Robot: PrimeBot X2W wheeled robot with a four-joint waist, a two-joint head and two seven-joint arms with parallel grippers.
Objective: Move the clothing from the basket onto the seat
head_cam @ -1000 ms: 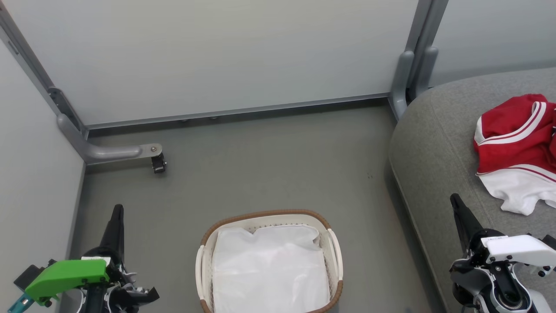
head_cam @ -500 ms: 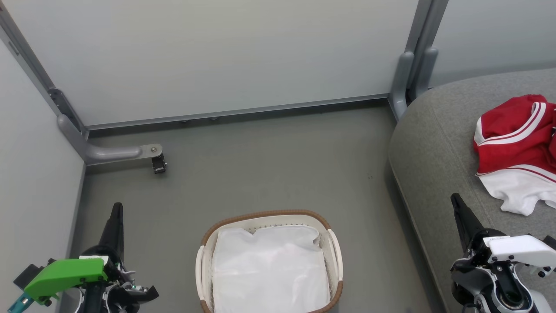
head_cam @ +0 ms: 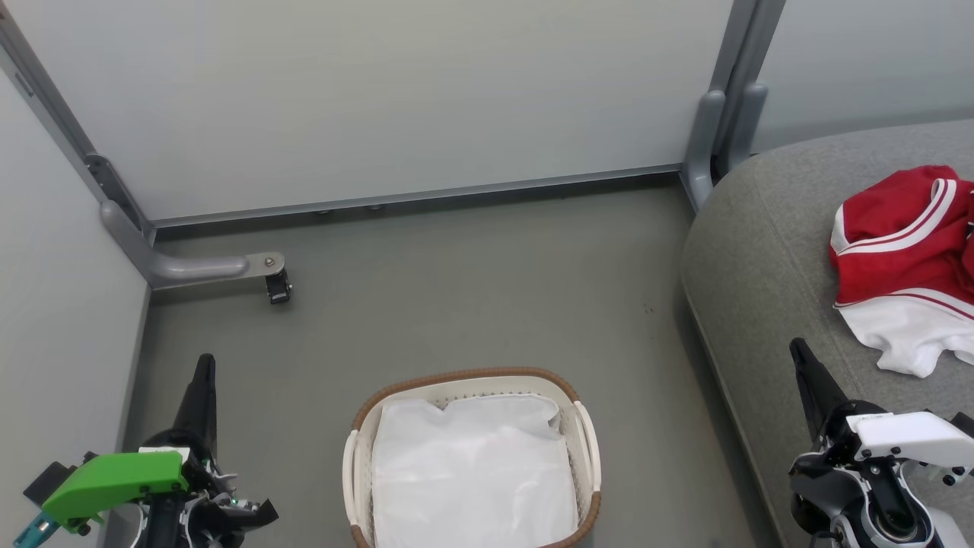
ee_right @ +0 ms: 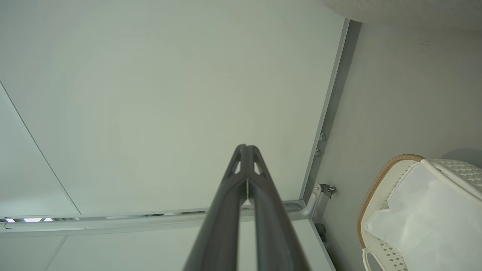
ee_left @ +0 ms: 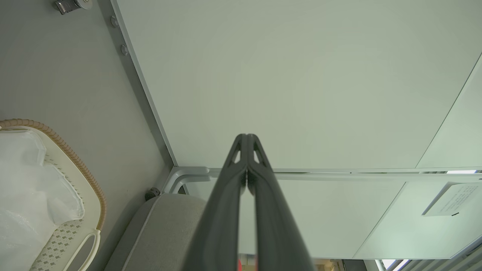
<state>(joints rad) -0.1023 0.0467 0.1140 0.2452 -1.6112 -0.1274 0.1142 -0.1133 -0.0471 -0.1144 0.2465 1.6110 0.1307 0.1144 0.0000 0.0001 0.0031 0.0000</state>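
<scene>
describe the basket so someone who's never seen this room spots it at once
Find the big grey couch on the right, then look left to the grey floor beside it. The basket stands there, at the bottom middle of the head view. It is white perforated plastic with a brown woven rim, and holds a white sheet.

The head view's right edge cuts off the clothing (head_cam: 902, 243), its bottom edge the basket (head_cam: 472, 372).
</scene>
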